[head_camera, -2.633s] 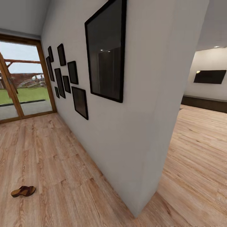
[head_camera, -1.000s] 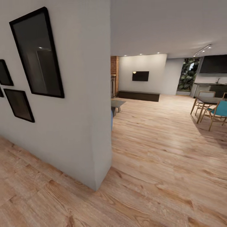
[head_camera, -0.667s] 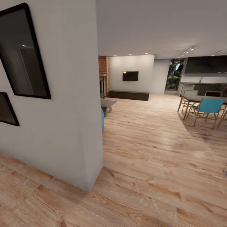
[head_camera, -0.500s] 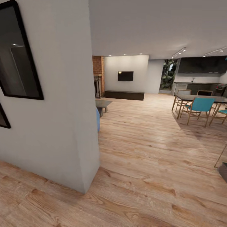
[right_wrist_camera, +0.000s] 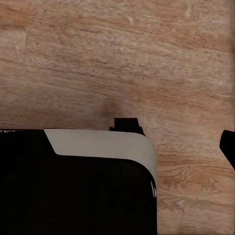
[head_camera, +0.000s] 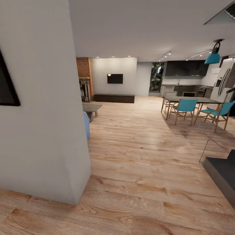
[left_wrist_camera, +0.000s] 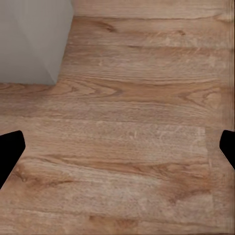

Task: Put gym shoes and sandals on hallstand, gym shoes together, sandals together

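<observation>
The corridor floor (head_camera: 137, 182) of light wood-grain planks spreads ahead of me into an open living room. The gym shoes, the sandals and the hallstand are out of view. In the left wrist view my left gripper (left_wrist_camera: 117, 152) hangs open over bare planks, its dark fingertips (left_wrist_camera: 10, 147) far apart at the picture's two edges. My right gripper (right_wrist_camera: 117, 149) is also open above the floor, with one fingertip (right_wrist_camera: 228, 146) showing at the edge and nothing held.
A grey-white wall corner (head_camera: 76, 176) juts out close on the left. A dining table (head_camera: 191, 99) with teal chairs (head_camera: 184, 107) stands back right. A dark grey slab (head_camera: 223, 176) sits at the right edge. My black, white-trimmed base (right_wrist_camera: 73, 181) shows below the right gripper.
The camera has swung to the right: the sandal on the floor and the framed pictures slid out at the left, and the living room and dining table came in.
</observation>
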### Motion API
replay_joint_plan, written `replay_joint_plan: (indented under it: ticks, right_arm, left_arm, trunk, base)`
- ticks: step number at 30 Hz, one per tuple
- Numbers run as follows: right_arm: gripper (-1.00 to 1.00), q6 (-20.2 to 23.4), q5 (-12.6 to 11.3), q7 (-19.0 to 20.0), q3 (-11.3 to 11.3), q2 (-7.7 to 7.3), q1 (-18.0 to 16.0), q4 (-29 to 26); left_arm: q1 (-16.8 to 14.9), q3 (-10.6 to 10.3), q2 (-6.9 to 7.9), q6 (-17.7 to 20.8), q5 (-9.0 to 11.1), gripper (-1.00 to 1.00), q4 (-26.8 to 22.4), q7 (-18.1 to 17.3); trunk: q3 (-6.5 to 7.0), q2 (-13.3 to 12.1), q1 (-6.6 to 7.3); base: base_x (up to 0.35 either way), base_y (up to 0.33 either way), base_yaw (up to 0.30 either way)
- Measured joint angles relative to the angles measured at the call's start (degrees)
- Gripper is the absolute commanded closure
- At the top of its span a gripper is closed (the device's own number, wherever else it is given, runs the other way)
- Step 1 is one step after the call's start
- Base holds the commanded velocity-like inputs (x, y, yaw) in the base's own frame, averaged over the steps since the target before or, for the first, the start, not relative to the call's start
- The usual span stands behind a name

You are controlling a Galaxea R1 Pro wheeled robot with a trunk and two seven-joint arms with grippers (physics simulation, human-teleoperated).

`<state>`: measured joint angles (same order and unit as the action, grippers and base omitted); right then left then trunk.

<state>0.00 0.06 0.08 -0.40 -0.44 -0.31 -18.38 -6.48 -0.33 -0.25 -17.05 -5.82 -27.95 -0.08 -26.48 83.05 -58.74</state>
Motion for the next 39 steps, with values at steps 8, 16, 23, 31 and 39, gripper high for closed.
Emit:
replay_joint_plan:
  ticks: [8,16,23,31,39]
  right_arm:
    - [-1.0,0.0,-0.03,0.0,0.0,0.0,-0.01,0.02]
    - [-1.0,0.0,-0.02,0.0,0.0,0.0,-0.01,0.02]
    - [-1.0,0.0,-0.03,0.0,0.0,0.03,0.0,0.02]
    - [-1.0,0.0,0.0,0.0,0.0,0.06,-0.01,0.02]
    - [-1.0,0.0,0.0,0.0,0.0,0.08,-0.01,0.02]
  left_arm:
    - [0.0,0.0,0.0,0.0,0.0,-1.0,0.0,0.0]
    - [0.0,0.0,0.0,0.0,0.0,-1.0,0.0,0.0]
    - [0.0,0.02,0.0,0.0,0.0,-1.0,0.0,0.0]
    - [0.0,0.0,0.0,0.0,0.0,-1.0,0.0,0.0]
    - [0.0,0.0,0.0,0.0,0.0,-1.0,0.0,0.0]
  trunk:
    - [0.0,0.0,-0.02]
    - [0.0,0.0,-0.02]
    - [0.0,0.0,0.01]
    - [0.0,0.0,0.01]
    - [0.0,0.0,0.01]
  base:
    - [-0.28,0.0,-0.293]
    - [-0.336,0.0,-0.293]
    - [-0.123,0.0,-0.293]
    - [-0.009,0.0,-0.293]
    - [-0.001,0.0,-0.293]
